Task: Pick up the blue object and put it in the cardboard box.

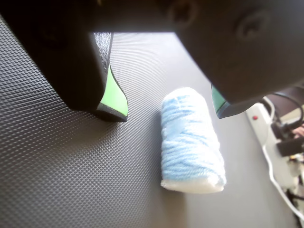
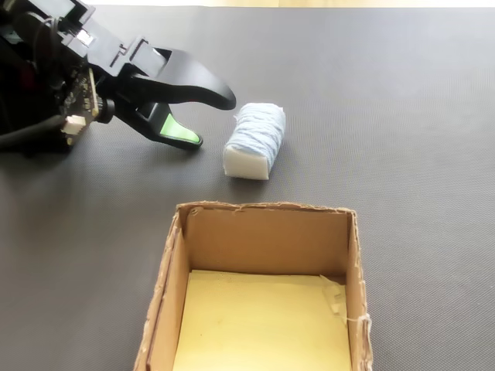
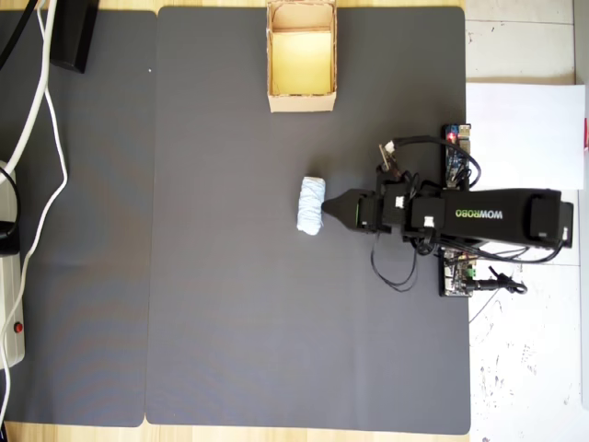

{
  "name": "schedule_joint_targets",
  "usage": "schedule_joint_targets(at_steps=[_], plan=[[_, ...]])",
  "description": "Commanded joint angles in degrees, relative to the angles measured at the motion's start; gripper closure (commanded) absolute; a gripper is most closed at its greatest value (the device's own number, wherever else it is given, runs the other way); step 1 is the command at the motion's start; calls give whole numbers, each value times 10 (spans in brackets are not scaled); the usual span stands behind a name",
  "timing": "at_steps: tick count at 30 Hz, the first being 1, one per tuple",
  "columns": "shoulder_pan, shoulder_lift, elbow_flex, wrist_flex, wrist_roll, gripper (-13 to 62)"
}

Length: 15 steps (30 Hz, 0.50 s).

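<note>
claw (image 2: 215,121) spread wide, low by the blue roll (image 2: 256,141), not touching it. roll lying on the mat (image 2: 402,116), apart from the cardboard box (image 2: 263,224).

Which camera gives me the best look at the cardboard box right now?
The fixed view: the cardboard box fills the foreground, open side up, yellowish floor empty, torn rim clear. The overhead view shows it whole but small at the mat's top edge. The wrist view misses it entirely.

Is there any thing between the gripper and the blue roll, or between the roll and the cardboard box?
Nothing visible. Bare mat separates the open gripper from the blue roll, and roll from cardboard box.
</note>
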Motion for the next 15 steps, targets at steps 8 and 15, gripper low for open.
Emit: schedule_joint_targets(at_steps=[8, 15], plan=[[2, 45, -110, 112, -8, 149], [1, 10, -156, 150, -7, 156]])
